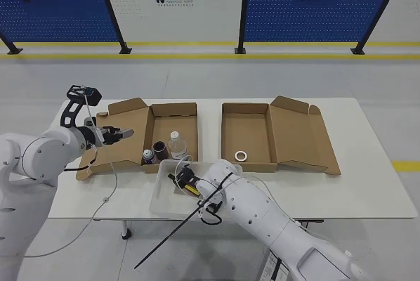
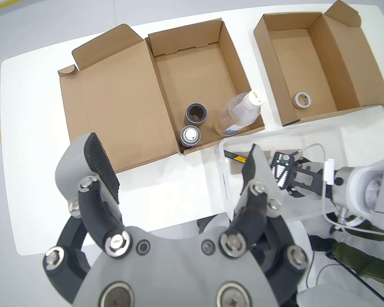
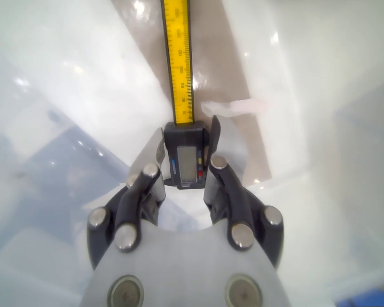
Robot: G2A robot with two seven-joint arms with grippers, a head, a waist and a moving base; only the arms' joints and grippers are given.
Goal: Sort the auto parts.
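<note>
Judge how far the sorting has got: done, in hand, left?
Done: a bottle, a can and a black cylinder sit in the left box; a ring lies in the right box. In hand: the right hand is shut on the digital caliper inside the clear bin. Left: carrying it to a box. The left hand is open.

On the white table we see a left box and a right box, both open cardboard with lids folded outward, and a clear plastic bin at the robot's edge, just beside the left box.
</note>
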